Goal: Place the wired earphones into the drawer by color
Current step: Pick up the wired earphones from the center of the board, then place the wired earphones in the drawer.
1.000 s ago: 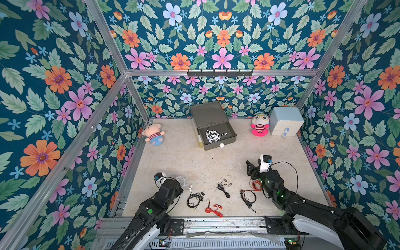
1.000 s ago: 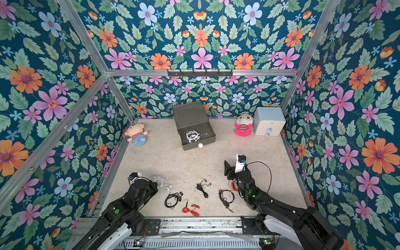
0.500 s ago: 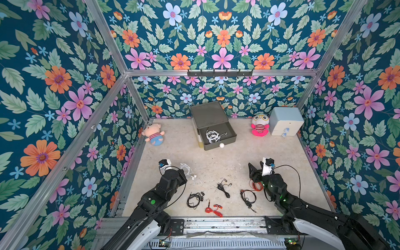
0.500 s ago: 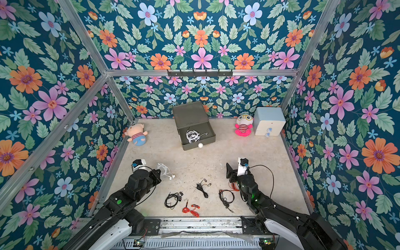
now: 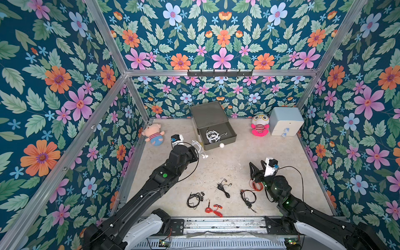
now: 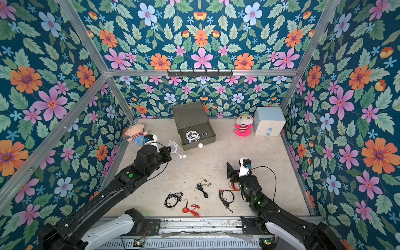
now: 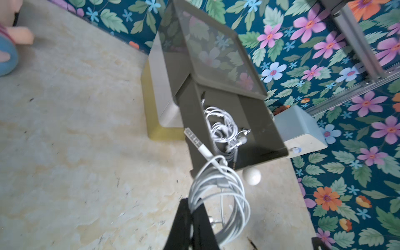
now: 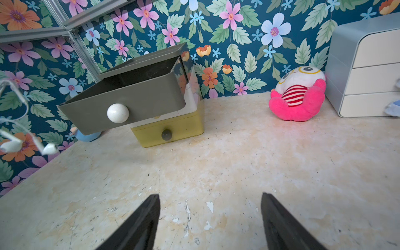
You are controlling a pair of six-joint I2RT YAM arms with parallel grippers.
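The white earphones point(image 7: 218, 190) hung as a loose coil from my left gripper point(image 7: 191, 207). Its jaws were pressed together on the cable, and the buds dangled below. In both top views the coil sat a little left of the frame's centre, just beside the near left corner of the open drawer point(image 5: 229, 141) and not yet over it. Inside that drawer lay a white tangle point(image 5: 212, 136), at least one set, though I could not count more. I judged the white sorting begun, with this coil next to go in.

Lower in the frame, along the front of the floor, the rest waited. There was a black set point(image 5: 194, 198), a second black set point(image 5: 224, 187) and a third black set point(image 5: 249, 198), with a red set point(image 5: 214, 210) near them. Another red coil point(image 5: 256, 186) lay half hidden beside my right arm. My right gripper point(image 8: 210, 195) hung close by that coil, jaws spread wide with only bare floor between them.

By my reckoning, most of the job was left. This coil had to clear the drawer wall and be let go. Then five bundles in two colours needed homes of their own. The yellow drawer point(image 8: 168, 129) beneath was shut, so something had to be pulled open before black or red could go anywhere.
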